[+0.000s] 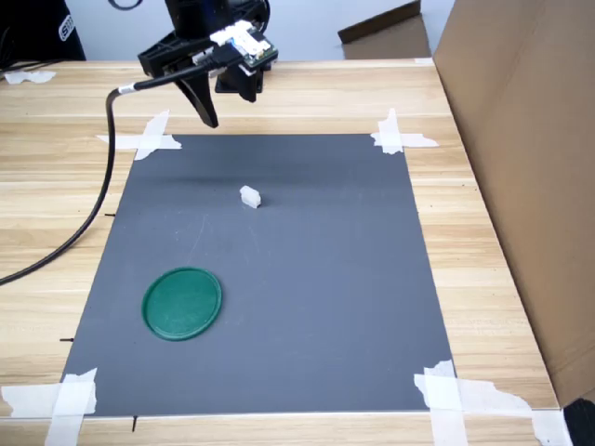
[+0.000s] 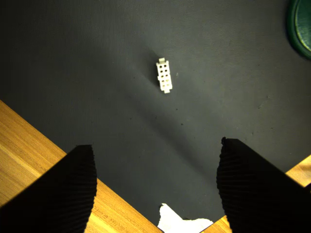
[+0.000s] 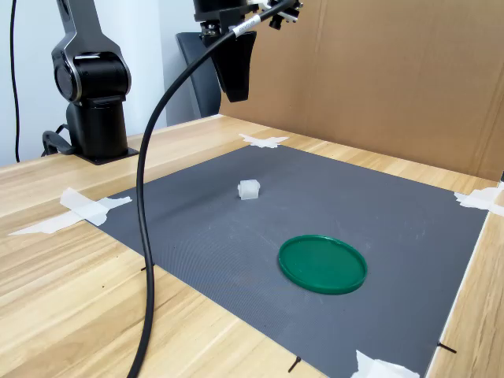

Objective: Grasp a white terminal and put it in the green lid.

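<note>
A tiny white terminal [image 1: 250, 196] [image 3: 249, 189] lies on the dark grey mat [image 1: 325, 307], in its far half in the first exterior view. In the wrist view the terminal [image 2: 164, 76] shows rows of small holes. The round green lid [image 1: 181, 303] [image 3: 322, 264] lies flat on the mat, nearer the first exterior view's bottom left; only its edge [image 2: 302, 24] reaches the wrist view. My gripper [image 1: 231, 110] [image 2: 155, 144] [image 3: 236, 94] hangs open and empty above the mat's far edge, well above and behind the terminal.
White tape strips [image 1: 153, 137] hold down the mat's corners on the wooden table [image 1: 56, 232]. A tall cardboard wall [image 1: 521, 186] stands along the first exterior view's right. A black cable [image 1: 104, 177] trails off the arm. The arm's base [image 3: 94, 94] stands behind the mat.
</note>
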### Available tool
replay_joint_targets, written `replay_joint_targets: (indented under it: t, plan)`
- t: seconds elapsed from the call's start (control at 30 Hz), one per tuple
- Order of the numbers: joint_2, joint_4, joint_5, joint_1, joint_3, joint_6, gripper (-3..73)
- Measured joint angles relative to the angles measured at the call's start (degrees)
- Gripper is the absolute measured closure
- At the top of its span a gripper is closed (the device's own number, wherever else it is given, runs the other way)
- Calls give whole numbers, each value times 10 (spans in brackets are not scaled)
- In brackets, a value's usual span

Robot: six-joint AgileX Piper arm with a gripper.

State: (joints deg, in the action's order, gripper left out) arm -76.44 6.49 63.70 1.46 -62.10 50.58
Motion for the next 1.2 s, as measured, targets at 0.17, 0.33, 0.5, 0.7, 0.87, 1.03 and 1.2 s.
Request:
replay_joint_targets:
  t: [0.17,0.33,0.5,0.7,0.87,1.03,1.2]
  plan:
    - [-20,-1,0,0,0,10,74]
    - [-38,-19,-5,0,0,81,74]
    - [-64,-50,-27,11,0,105,74]
    - [-91,-76,-33,66,0,82,76]
    - [-107,-83,-22,98,16,41,99]
    - [-97,-137,-88,98,78,40,104]
    - [-80,-141,-119,98,90,38,104]
